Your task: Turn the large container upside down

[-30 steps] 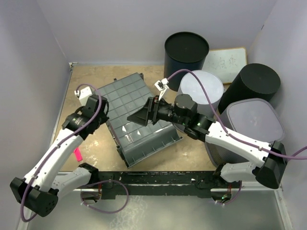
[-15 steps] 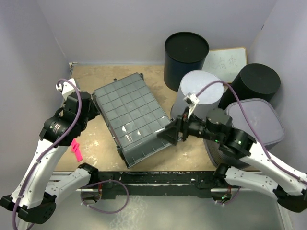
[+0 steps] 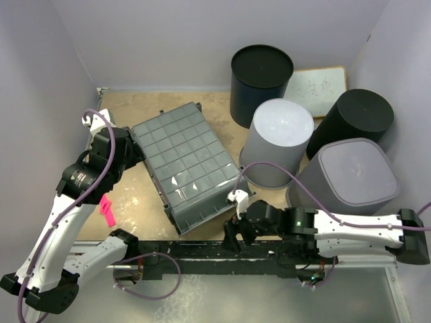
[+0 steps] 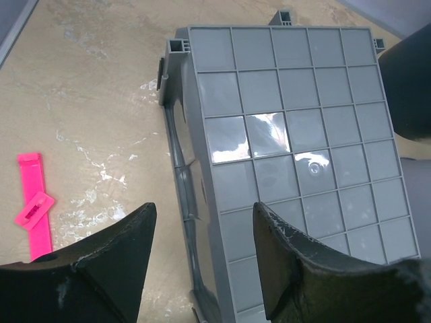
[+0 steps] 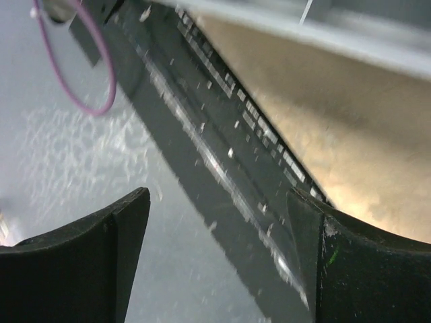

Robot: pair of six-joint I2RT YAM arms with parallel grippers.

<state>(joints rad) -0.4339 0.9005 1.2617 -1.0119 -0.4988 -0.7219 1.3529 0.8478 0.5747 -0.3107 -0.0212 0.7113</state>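
The large container (image 3: 188, 165) is a dark grey rectangular crate lying in the middle of the table with its grid-patterned underside up. It takes up the middle and right of the left wrist view (image 4: 289, 134), ribbed side facing left. My left gripper (image 3: 129, 151) is open and empty, hovering just over the crate's left edge, without touching it (image 4: 202, 262). My right gripper (image 3: 236, 235) is open and empty, low at the table's near edge, apart from the crate. In the right wrist view it (image 5: 215, 259) looks down at the black base rail (image 5: 229, 161).
A pink clip (image 3: 107, 210) lies on the table left of the crate. Right of the crate stand an upturned round light grey bin (image 3: 277, 141), a light grey square bin (image 3: 350, 178), two dark round bins (image 3: 261, 74) (image 3: 357, 118) and a white board (image 3: 315, 84).
My right arm has drawn back from over the crate down to the table's near edge. My left arm has risen. The crate has not moved.
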